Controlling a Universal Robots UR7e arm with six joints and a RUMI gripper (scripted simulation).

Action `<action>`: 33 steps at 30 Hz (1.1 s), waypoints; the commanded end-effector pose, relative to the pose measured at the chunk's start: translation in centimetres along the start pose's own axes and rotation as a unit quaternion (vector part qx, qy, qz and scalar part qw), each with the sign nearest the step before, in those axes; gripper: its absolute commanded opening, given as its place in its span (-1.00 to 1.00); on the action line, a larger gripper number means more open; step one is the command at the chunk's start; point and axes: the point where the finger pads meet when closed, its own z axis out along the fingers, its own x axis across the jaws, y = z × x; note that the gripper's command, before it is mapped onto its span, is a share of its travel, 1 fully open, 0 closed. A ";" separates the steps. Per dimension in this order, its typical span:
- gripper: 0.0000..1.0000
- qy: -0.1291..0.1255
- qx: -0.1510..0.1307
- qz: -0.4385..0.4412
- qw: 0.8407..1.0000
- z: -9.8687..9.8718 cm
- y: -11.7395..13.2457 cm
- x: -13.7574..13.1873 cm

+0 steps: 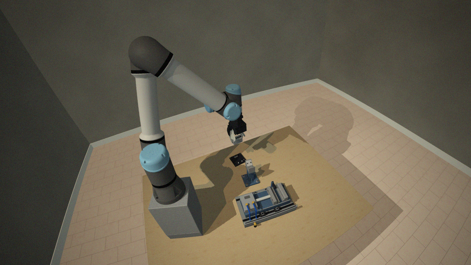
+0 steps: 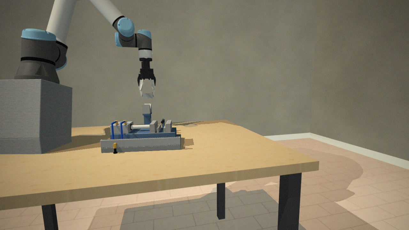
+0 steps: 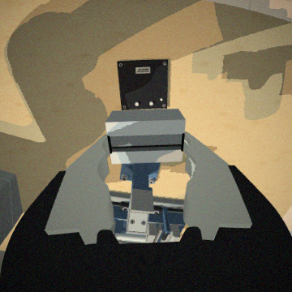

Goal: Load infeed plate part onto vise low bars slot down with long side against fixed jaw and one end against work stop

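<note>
On the pale wooden table (image 1: 322,211) (image 2: 228,160), the blue-and-grey metal vise (image 1: 268,214) (image 2: 142,142) lies near, the blue-based V-block stand (image 1: 251,180) (image 2: 147,118) beyond it, the flat black square plate (image 1: 237,159) (image 3: 143,85) farthest (left of the stand).

The gripper (image 2: 147,95) is closed on the part (image 2: 147,95), suspended at 12 o'clock above the V-block (image 2: 146,109), without contact. The vise (image 2: 140,142) sits on the table (image 2: 200,160), at 6 o'clock from the V-block.
</note>
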 end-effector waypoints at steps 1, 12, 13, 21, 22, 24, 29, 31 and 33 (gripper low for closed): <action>-1.00 0.000 0.000 0.000 1.000 -2.3 0.0 0.2; -1.00 0.000 0.000 0.000 1.000 -3.8 0.1 0.2; -1.00 0.000 0.000 0.000 1.000 -3.8 0.1 0.2; -1.00 0.000 0.000 -0.001 1.000 -4.1 0.0 0.1; -1.00 0.000 0.000 -0.001 1.000 -4.0 0.0 0.1; -1.00 -0.001 0.000 -0.001 1.000 -4.0 0.0 0.1; -1.00 -0.001 0.000 0.000 1.000 -4.0 0.0 0.0; -1.00 -0.001 0.000 0.000 1.000 -4.0 0.0 0.0; -1.00 -0.001 0.000 0.000 1.000 -4.0 0.0 0.1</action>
